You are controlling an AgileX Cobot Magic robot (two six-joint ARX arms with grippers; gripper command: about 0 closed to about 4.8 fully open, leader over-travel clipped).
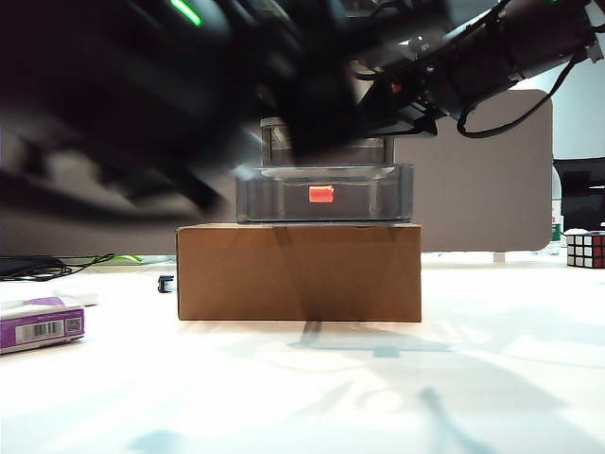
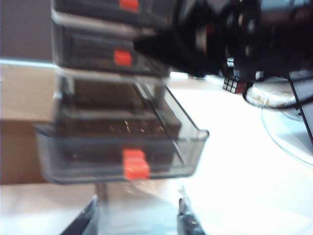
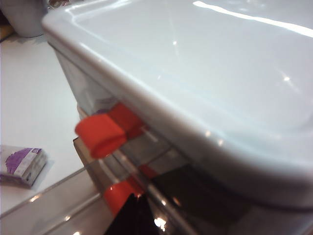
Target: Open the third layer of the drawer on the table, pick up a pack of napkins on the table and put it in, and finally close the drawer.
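Note:
The drawer (image 2: 98,54) stands on a cardboard box (image 1: 299,272). Its third layer (image 2: 88,156), smoky with a red handle (image 2: 135,164), is pulled out toward me and looks empty. My left gripper (image 2: 139,220) hangs open just in front of that handle, apart from it, with nothing between its fingers (image 2: 188,220). In the exterior view the left arm (image 1: 142,104) is a dark blur. The pack of napkins (image 1: 38,322), purple and white, lies on the table (image 1: 378,378) at the far left. My right gripper (image 3: 133,215) is shut, its tip against the drawer's front beside a red handle (image 3: 117,196).
The right arm (image 1: 492,52) reaches in from the upper right in front of the cabinet's upper drawers. A Rubik's cube (image 1: 585,250) sits at the right edge of the table. Black cables (image 1: 47,267) lie at the back left.

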